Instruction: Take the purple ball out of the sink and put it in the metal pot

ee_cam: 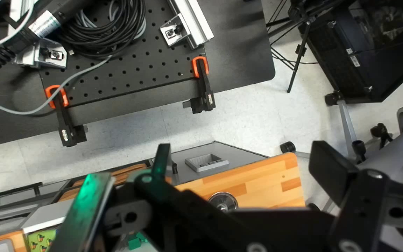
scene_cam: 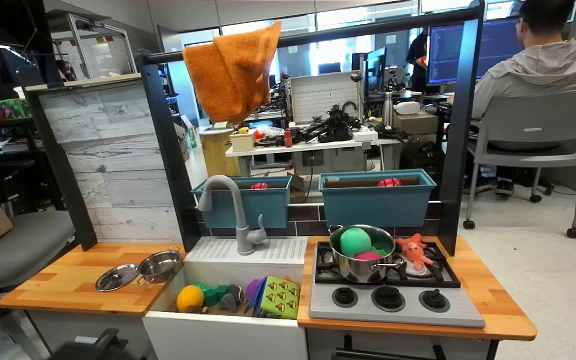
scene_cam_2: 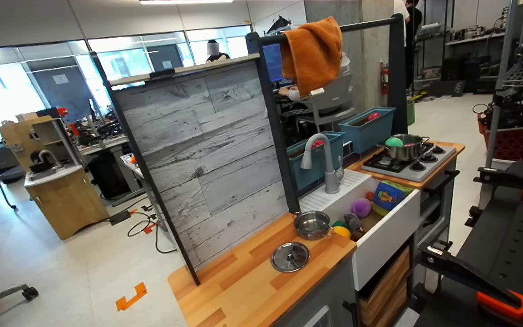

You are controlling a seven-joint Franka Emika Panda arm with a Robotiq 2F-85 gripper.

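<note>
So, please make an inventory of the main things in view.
purple ball: 1, purple, in sink
sink: 1, white, in wooden counter
metal pot: 1, silver, on stove
stove: 1, grey, beside sink
green ball: 1, green, in metal pot
yellow ball: 1, yellow, in sink
other toys: count unclear, mixed colours, in sink and metal pot
plush toy: 1, coral, on stove
faucet: 1, grey, behind sink
shallow pan: 1, silver, on wooden counter
lid: 1, silver, beside shallow pan
towel: 1, orange, over rail
planters: 2, teal, along the back
gripper: 1, black, open, wrist view

The wooden counter (scene_cam: 65,284) carries a silver pan (scene_cam: 160,267), a lid (scene_cam: 117,278), a stovetop (scene_cam: 412,303)
</note>
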